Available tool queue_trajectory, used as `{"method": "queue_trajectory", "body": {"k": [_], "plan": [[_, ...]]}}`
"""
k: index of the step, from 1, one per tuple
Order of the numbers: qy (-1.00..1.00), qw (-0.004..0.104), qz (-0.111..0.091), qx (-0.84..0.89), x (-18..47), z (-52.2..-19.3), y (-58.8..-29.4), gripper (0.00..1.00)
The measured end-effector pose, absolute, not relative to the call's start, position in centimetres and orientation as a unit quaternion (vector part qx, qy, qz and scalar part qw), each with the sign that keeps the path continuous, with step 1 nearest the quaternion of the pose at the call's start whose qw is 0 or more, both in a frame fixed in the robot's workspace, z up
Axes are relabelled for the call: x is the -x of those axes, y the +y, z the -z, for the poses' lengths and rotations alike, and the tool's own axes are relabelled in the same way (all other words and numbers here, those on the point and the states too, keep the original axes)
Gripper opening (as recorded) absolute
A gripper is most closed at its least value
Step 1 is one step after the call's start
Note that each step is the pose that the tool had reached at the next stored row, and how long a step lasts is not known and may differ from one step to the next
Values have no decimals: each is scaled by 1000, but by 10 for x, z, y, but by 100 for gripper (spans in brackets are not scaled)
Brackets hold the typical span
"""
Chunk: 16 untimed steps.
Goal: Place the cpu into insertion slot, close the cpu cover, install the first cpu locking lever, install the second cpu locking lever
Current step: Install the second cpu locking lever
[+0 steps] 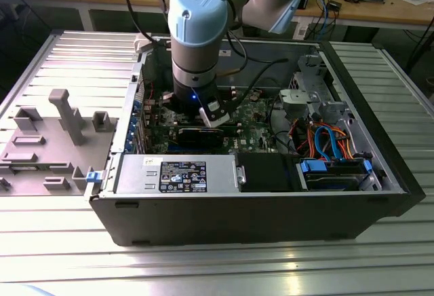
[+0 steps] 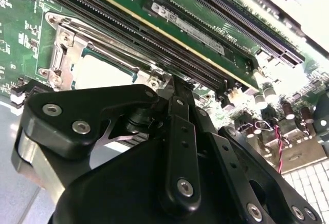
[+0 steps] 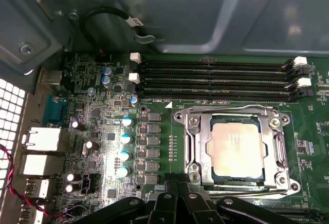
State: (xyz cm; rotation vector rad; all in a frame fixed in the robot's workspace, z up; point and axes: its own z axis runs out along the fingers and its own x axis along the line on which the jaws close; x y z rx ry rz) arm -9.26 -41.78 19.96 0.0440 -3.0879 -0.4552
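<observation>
First wrist view: silver-grey cpu point(image 3: 238, 149) under cover point(image 3: 194, 131).

Exterior view: high up, set back, looking down into the open computer case point(image 1: 258, 204). Both wrist views: close over the green motherboard point(image 3: 108, 147), sharing the insertion slot point(image 3: 237, 149) and memory slots point(image 3: 216, 80).

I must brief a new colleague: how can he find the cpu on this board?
Start at the green motherboard inside the open computer case. Beside its long black memory slots sits a shiny metal frame. The cpu is the flat, dull silver square within it.
</observation>
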Motion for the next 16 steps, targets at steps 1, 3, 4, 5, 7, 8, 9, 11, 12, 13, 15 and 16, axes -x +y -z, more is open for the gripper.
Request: {"method": "queue_trajectory", "body": {"k": [1, 3, 4, 5, 7, 8, 9, 11, 12, 13, 15, 16], "plan": [[-989, 10, 146, -14, 93, -201, -418, 11], [-989, 10, 146, -14, 93, -206, -418, 11], [-989, 10, 146, -14, 93, -207, -418, 11], [-989, 10, 146, -14, 93, -209, -418, 11], [-989, 10, 146, -14, 93, -211, -418, 11], [-989, 10, 146, -14, 93, -211, -418, 11], [-989, 10, 146, -14, 93, -211, -418, 11], [-989, 10, 146, -14, 94, -212, -418, 11], [-989, 10, 146, -14, 94, -212, -418, 11], [-989, 10, 146, -14, 94, -212, -418, 11], [-989, 10, 146, -14, 94, -212, -418, 11], [-989, 10, 146, -14, 94, -212, -418, 11]]}}
